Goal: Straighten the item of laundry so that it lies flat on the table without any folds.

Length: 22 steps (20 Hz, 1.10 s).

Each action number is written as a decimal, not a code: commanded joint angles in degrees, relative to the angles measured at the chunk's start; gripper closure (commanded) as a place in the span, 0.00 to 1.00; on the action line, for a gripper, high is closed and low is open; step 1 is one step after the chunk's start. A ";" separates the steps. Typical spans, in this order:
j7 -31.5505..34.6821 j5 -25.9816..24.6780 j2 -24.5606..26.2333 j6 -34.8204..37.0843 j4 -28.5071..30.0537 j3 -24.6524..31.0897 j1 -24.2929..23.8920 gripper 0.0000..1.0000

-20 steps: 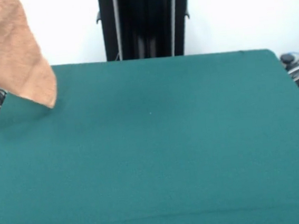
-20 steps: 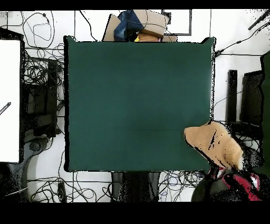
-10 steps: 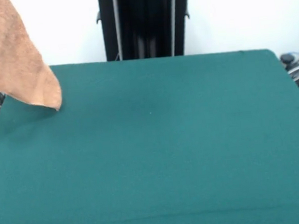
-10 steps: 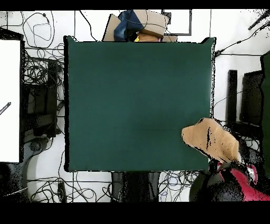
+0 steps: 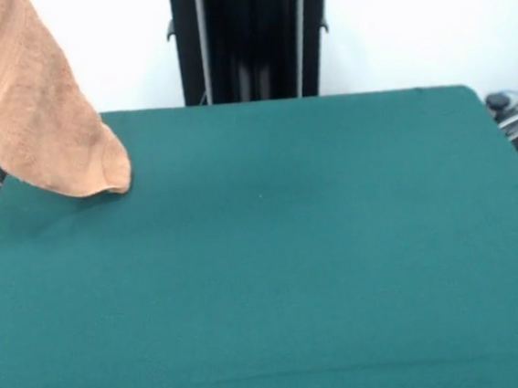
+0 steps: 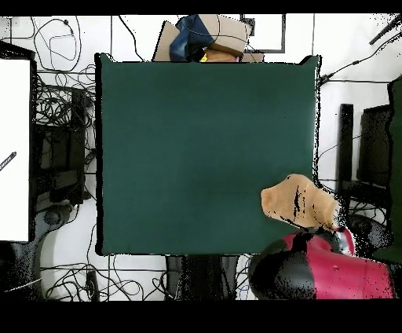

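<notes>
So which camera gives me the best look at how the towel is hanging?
The front view: the towel hangs bunched from above, its low end near the table corner. The overhead view shows only a foreshortened lump over the table's edge.

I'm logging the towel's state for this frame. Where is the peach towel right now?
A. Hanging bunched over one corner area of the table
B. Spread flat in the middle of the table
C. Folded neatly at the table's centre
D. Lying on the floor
A: the towel hangs bunched from above, its lower end at a corner of the table.
</notes>
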 commanded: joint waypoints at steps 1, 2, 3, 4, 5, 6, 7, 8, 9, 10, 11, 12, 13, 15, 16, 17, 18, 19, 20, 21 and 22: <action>24.59 -5.19 5.42 -0.01 0.04 -3.91 5.92 1.00; 25.11 -4.90 5.54 0.46 -0.08 -4.20 6.68 1.00; 25.56 -4.48 5.58 1.00 -0.19 -4.35 7.34 1.00; 26.10 -4.10 5.60 1.51 -0.24 -4.50 8.01 1.00; 26.71 -3.75 5.73 2.10 -0.39 -4.59 8.76 1.00; 27.37 -3.40 5.88 2.70 -0.43 -4.72 9.53 1.00; 28.29 -3.05 6.14 3.41 -0.66 -4.76 10.41 1.00; 29.30 -2.70 6.51 4.07 -0.88 -4.84 11.33 1.00; 29.94 -1.96 6.70 4.49 -0.88 -4.88 12.08 1.00; 30.45 -1.08 6.86 4.84 -0.90 -5.03 12.86 1.00; 30.65 -0.02 6.96 5.25 -0.96 -5.10 13.57 1.00; 30.92 0.72 6.91 5.74 -1.04 -5.18 14.28 1.00; 30.99 1.41 6.86 6.48 -1.22 -5.28 14.94 1.00; 30.72 2.90 6.25 8.02 -1.59 -5.50 16.17 1.00; 30.88 3.29 6.02 8.81 -1.98 -5.70 16.91 1.00; 31.08 3.71 5.90 9.50 -2.28 -6.00 17.60 1.00; 31.72 3.81 6.00 10.01 -2.60 -6.22 18.34 1.00; 32.56 3.66 6.43 10.59 -3.12 -6.37 19.07 1.00; 33.76 3.30 6.90 10.86 -3.44 -6.56 19.85 1.00; 34.85 3.11 7.55 11.06 -3.82 -6.65 20.54 1.00; 36.12 2.88 8.16 11.14 -4.09 -6.84 21.27 1.00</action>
